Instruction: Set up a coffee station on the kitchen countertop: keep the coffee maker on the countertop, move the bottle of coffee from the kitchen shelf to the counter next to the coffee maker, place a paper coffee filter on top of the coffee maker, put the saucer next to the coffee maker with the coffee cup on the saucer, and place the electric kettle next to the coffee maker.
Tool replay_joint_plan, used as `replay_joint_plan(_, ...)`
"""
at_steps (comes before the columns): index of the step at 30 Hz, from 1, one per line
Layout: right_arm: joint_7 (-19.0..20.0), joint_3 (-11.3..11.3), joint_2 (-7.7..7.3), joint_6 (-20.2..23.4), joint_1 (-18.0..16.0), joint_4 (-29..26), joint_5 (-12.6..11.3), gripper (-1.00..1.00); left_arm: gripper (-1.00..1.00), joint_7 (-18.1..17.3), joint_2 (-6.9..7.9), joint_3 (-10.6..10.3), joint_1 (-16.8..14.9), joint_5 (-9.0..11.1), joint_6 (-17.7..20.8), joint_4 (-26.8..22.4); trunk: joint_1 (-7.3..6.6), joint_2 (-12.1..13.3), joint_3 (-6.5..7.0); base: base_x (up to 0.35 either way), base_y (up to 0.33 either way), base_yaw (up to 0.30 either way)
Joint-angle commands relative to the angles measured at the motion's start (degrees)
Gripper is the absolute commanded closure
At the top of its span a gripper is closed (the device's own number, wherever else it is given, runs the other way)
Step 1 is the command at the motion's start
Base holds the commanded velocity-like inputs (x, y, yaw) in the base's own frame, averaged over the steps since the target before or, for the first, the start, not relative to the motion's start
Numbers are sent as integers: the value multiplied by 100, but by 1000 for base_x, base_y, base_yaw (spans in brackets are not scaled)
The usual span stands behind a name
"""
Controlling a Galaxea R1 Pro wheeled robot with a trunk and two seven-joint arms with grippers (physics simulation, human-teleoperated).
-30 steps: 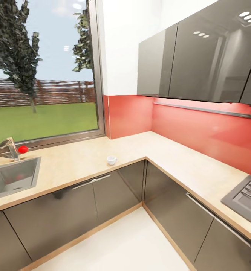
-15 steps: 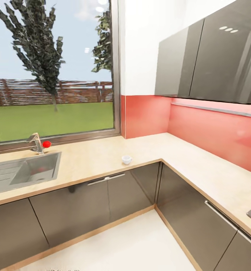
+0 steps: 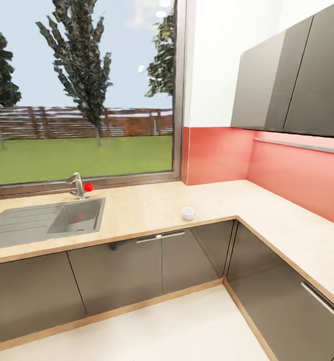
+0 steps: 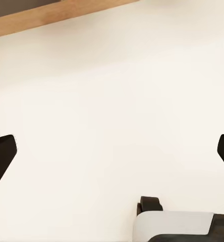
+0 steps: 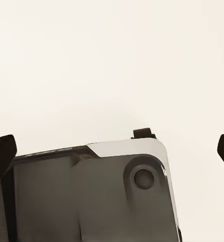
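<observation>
Cup: coffee cup centre frame, near tabletop edge.
Grippers: left and right both released, empty.
Risk: base nudging cabinets could jolt cup off.

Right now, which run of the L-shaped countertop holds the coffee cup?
The window-side run of the countertop, with the sink; the coffee cup stands near its front edge.

L-shaped tan countertop, inset steel sink, small white coffee cup near front edge
</observation>
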Motion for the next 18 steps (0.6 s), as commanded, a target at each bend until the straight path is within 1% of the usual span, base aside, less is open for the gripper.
replay_joint_plan(1, 27, 39, -2, -18, 0, 3, -61, -100, -100, -20, 1, -42, -3, 60, -20, 10, 2, -3, -2, 0, 0, 278)
replay_joint_plan(13, 27, 38, -2, -18, 0, 3, -61, -100, -100, -20, -3, -43, -2, 60, -20, 10, 2, -3, -2, 0, -2, 278)
replay_joint_plan(15, 27, 38, -2, -18, 0, 3, -61, -100, -100, -20, -5, -45, -1, 60, -20, 10, 2, -3, -2, 0, -90, 278)
replay_joint_plan(18, 27, 38, -2, -18, 0, 3, -61, -100, -100, -20, -7, -45, -4, 60, -20, 10, 2, -3, -2, 0, -200, 278)
